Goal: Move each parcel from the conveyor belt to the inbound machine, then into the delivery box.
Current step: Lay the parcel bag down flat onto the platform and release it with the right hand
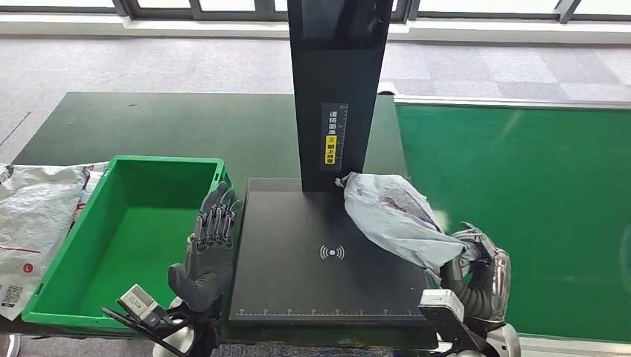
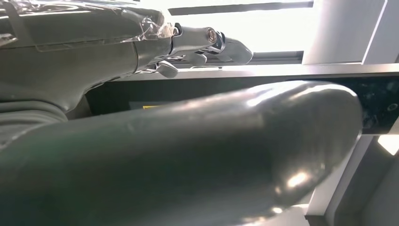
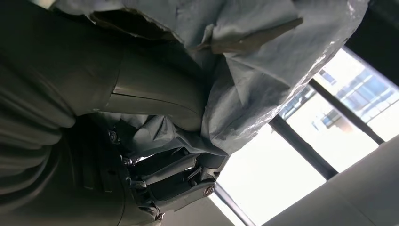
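Grey parcel [image 1: 394, 216] in right robot hand [image 1: 476, 271] over black scanner plate [image 1: 298, 282] — left robot hand [image 1: 208, 245] splayed, empty.

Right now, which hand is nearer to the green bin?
Left. The left hand hovers beside the green bin at its right wall, fingers apart. The right hand grips the grey parcel across the black scanner platform.

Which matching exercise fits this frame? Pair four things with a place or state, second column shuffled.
Things:
1. grey parcel
2. green crate
3. left hand
4. white parcel

Places or states:
A. lies on the table outside the crate
B. gripped by the right hand over the black scanner plate
C. holds nothing, fingers extended, beside the crate's rim
D. sits next to the scanner plate, nothing inside

Pairs: 1-B, 2-D, 3-C, 4-A
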Action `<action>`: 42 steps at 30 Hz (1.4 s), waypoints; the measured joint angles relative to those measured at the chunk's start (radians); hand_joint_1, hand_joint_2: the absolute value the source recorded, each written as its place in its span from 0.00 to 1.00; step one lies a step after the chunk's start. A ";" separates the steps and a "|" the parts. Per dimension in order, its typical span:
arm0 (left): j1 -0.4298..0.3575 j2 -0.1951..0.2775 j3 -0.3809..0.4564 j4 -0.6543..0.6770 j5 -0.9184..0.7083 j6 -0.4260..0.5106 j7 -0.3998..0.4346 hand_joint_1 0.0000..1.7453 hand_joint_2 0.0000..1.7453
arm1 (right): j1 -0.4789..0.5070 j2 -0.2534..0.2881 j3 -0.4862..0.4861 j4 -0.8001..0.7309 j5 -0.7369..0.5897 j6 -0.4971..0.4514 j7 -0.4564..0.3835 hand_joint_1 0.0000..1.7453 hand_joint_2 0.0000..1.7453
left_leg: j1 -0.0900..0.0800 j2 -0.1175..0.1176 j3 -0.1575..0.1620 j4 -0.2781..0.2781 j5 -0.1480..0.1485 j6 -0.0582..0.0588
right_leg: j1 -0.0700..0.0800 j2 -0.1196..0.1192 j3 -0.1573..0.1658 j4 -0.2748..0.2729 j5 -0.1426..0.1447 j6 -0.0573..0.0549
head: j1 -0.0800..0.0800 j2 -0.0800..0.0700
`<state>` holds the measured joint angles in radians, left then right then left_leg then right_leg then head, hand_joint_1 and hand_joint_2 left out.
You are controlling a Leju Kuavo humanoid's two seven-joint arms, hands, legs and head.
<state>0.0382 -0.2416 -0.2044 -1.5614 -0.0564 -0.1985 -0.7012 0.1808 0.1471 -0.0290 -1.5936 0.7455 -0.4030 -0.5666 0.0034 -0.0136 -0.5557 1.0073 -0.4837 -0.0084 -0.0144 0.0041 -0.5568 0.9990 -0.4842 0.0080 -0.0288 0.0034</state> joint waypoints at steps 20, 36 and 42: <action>-0.016 -0.027 0.006 0.037 -0.032 0.039 0.015 0.00 0.00 | -0.068 0.026 0.232 0.238 -0.101 0.105 0.093 0.00 1.00 | 0.000 0.000 0.001 0.000 0.000 0.000 | 0.000 0.000 0.000 0.000 0.000 0.000 | 0.000 0.000; -0.062 -0.045 -0.006 0.082 -0.112 0.166 0.149 0.00 0.00 | 0.101 0.026 0.232 0.000 -0.161 0.178 0.100 0.00 1.00 | 0.000 0.001 0.001 0.000 0.000 0.000 | 0.000 0.000 0.000 -0.001 0.000 0.000 | 0.000 0.000; -0.068 -0.045 -0.011 0.093 -0.121 0.173 0.154 0.00 0.00 | 0.123 0.026 0.231 -0.051 -0.159 0.180 0.097 0.00 1.00 | 0.000 0.001 0.001 0.000 0.000 0.000 | 0.000 0.001 0.000 -0.001 0.000 0.000 | 0.000 0.000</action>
<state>-0.0295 -0.2867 -0.2154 -1.4683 -0.1772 -0.0253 -0.5470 0.3043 0.1728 0.2024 -1.6444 0.5869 -0.2232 -0.4695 0.0031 -0.0123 -0.5545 1.0074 -0.4837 -0.0085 -0.0146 0.0047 -0.5570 0.9983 -0.4840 0.0081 -0.0290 0.0034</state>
